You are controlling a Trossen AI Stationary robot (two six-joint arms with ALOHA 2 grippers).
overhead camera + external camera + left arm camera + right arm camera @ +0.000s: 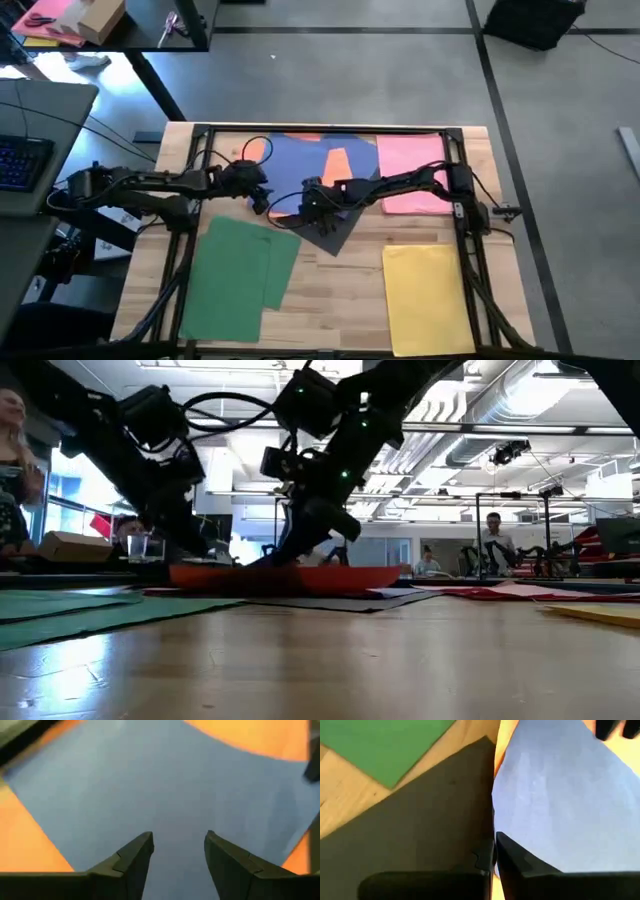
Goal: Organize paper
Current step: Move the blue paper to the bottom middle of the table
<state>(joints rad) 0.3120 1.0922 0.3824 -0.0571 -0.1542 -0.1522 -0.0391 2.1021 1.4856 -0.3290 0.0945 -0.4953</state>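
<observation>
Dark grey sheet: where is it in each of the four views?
High: dark grey sheet at centre, below the right hand.
Low: thin dark strip under the orange pile.
Left wrist: not in it.
Right wrist: fills the lower left.
Shared landmark: green paper beside it.

Two dark arms come down onto a curled orange paper sheet (pixel 290 577) – flat green paper sheets (pixel 70 610) lie nearby on the light wooden tabletop (pixel 330 665).
</observation>
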